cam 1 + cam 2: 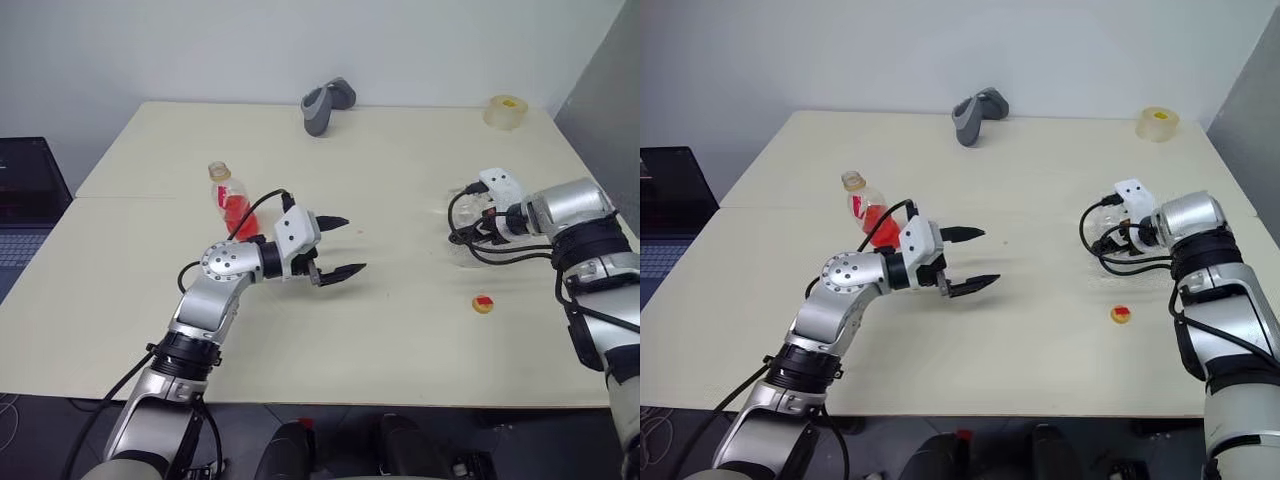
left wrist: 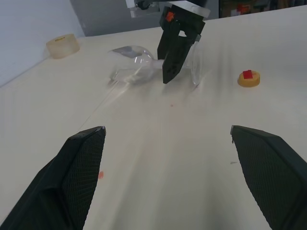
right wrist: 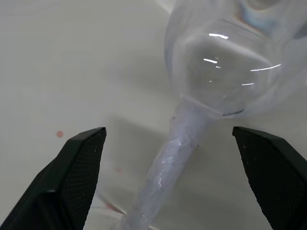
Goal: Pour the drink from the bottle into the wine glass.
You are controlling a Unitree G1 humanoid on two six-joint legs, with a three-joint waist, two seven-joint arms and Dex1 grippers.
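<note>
Your wine glass [image 2: 139,69] lies on its side at the right of the table [image 1: 400,330], thin, brittle and apt to roll. Take it by the stem, where your right gripper [image 3: 168,143] hangs with fingers spread on either side, not touching. Close gently. The bottle [image 1: 232,203] stands uncapped at the left, half full of red drink [image 1: 238,213], light and likely squashy; grasp its belly. Your left gripper [image 1: 340,247] hovers just right of it, fingers spread, empty. The cap [image 1: 483,303] sits nearer, by the glass.
</note>
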